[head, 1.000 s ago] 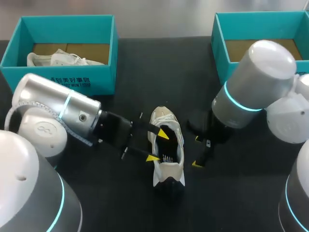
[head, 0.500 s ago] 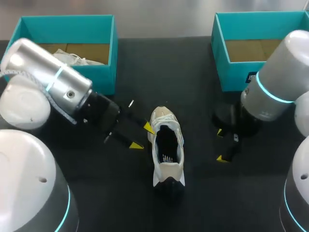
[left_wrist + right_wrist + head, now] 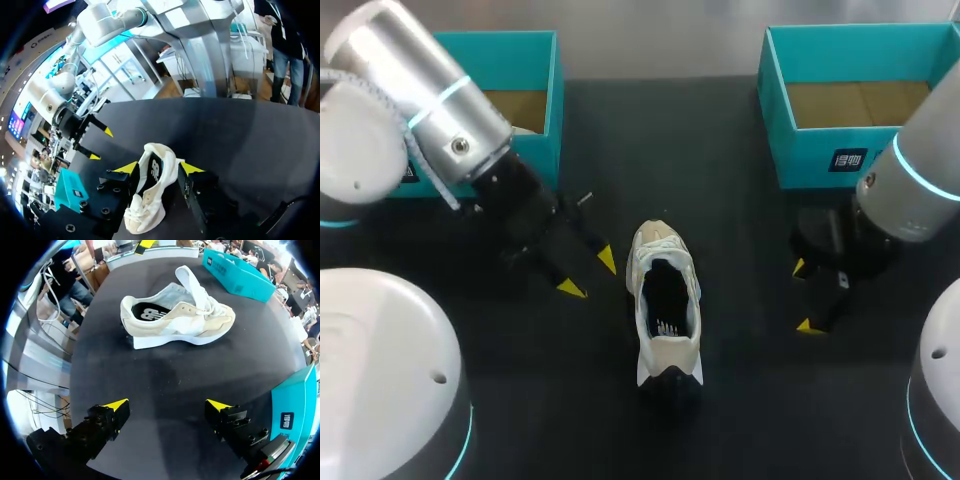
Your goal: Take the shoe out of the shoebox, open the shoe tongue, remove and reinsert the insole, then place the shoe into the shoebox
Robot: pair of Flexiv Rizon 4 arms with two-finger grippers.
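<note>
The shoe (image 3: 665,305) stands on its sole in the middle of the dark surface (image 3: 720,200), out of both teal boxes. In the right wrist view its tongue (image 3: 192,282) is pulled up and back, and the insole (image 3: 150,312) lies flat inside the opening. The left pincer (image 3: 588,275) hangs just left of the shoe and the right pincer (image 3: 805,297) hangs well apart on its right. The right has its yellow tips spread wide, the left has them about half open, and each grips nothing. With the tongue open, the insole seated and neither pincer touching the shoe, the insole work looks finished, though the pictures cannot prove it was lifted out. That would leave the last step, boxing the shoe. The right shoebox (image 3: 800,150), at the far right, shows a bare cardboard floor and seems the likelier home. The left shoebox (image 3: 545,150), at the far left, is largely hidden by the arm. Boxing the shoe calls for a pincer to close across the shoe's sides, lift it clear of the box wall and lower it inside.
</note>
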